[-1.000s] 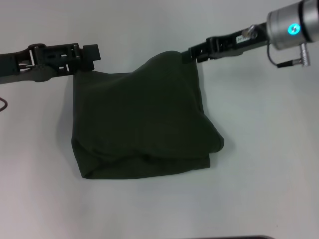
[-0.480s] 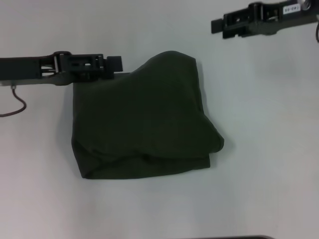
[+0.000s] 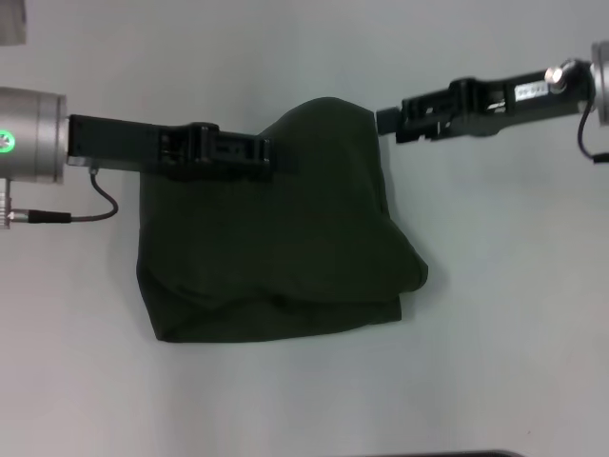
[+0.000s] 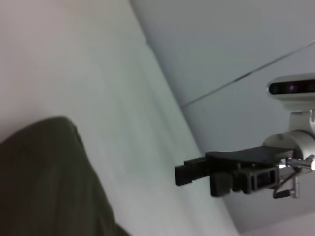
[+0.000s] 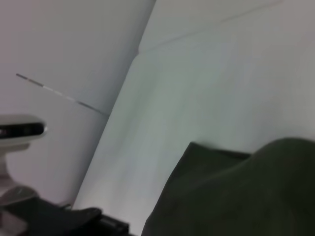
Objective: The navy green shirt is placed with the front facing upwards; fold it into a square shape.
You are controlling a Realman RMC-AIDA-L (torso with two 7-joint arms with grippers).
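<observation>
Head view: navy green shirt [image 3: 271, 228] lying mid-frame on the white table [image 3: 514, 314] as a thick folded bundle, plain side up, roughly squarish but with a humped upper right corner and a bulge sagging out at the lower right. Left gripper [image 3: 268, 158] reaching in from the left edge, tip over the upper left part of the cloth. Right gripper [image 3: 387, 120] coming in from the upper right, tip just beside the humped corner. Neither visibly pinching fabric; open or clenched, cannot tell from here.

Left wrist view: dark cloth filling the lower left, bare table running diagonally beyond it, and the other arm's gripper hanging at the right of the frame, clear of the shirt. Own fingers not shown.

Right wrist view: shirt corner and hump in the lower right, table above, a dark piece of the left arm possibly at the bottom left, though too dim to be sure.

Probably the finishing stage: squaring up. Best done by pressing the hump flat and tucking the lower right bulge inward, keeping the lower layers undisturbed.
</observation>
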